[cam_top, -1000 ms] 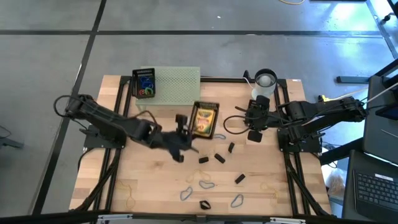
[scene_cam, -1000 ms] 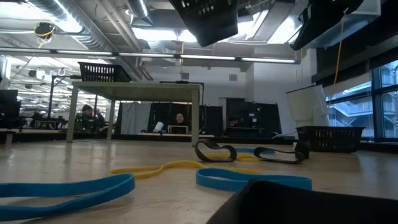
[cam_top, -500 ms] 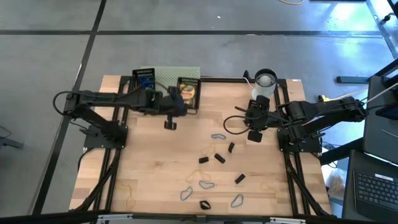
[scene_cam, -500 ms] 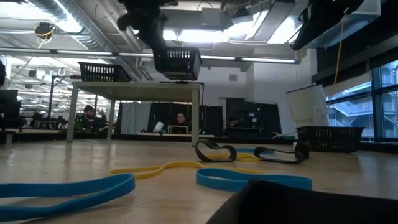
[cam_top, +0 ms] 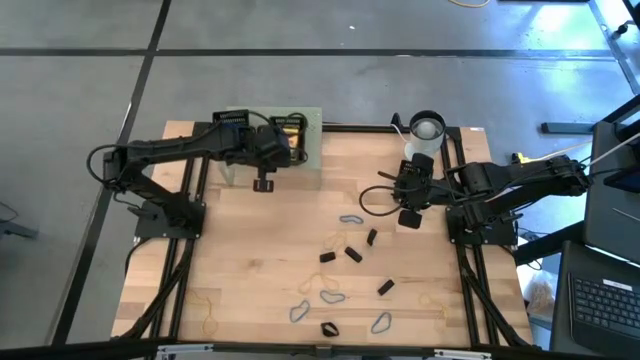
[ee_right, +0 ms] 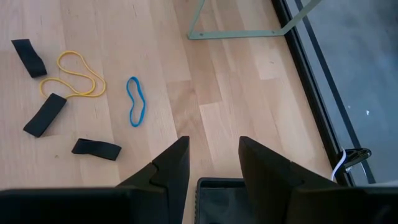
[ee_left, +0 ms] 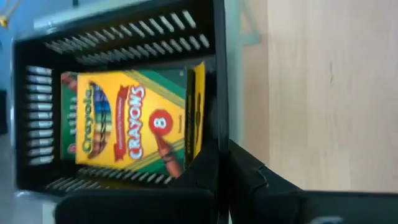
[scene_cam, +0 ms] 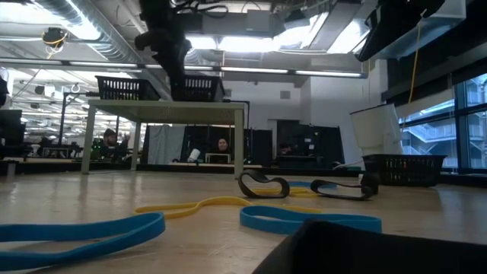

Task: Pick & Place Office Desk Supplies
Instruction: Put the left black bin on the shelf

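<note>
While the crayon box [ee_left: 134, 121] sits inside a black slotted basket [ee_left: 118, 43] over the green perforated stand [cam_top: 310, 130] at the table's back, left gripper [cam_top: 268, 150] is clamped on the basket's rim. Right gripper [ee_right: 211, 163] hangs part open, holding nothing, nr the white cup [cam_top: 427, 128].

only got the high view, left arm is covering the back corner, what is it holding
Observer: A black basket. The left hand is shut on its rim.
Operator: anything in it
Observer: Yes, a crayon box lying flat inside.
Operator: is it down on the stand yet
Observer: The low view puts its base level with the other basket on the stand. It looks set down, but I can't confirm contact.
</note>
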Available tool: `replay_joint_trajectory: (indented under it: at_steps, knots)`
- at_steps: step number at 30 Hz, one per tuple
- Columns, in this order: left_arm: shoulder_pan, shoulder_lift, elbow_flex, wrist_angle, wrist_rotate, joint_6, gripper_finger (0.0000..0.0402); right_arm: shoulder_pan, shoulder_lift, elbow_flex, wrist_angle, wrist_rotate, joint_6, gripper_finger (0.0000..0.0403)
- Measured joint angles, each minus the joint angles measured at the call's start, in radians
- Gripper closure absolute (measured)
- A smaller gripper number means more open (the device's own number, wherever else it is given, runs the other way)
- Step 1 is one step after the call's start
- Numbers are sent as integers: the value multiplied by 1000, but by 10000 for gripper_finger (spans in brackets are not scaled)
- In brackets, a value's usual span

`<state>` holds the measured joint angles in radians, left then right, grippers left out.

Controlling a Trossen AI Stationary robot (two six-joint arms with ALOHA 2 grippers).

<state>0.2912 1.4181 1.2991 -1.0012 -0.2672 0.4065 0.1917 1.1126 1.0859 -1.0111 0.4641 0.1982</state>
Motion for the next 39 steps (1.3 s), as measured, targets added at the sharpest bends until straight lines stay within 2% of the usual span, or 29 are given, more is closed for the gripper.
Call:
replay_joint_trajectory:
  at_steps: [15,20,32,39]
  knots:
    - [47,-5,0,-52,-14,21,389,0,0,0,0,0,0,263]
    - [47,-4,0,-60,-61,-1,366,0,0,0,0,0,-1,263]
    - [20,-3,0,-69,-65,-53,305,0,0,0,0,0,-1,263]
    - [-25,-21,0,-66,-131,-54,276,0,0,0,0,0,-1,263]
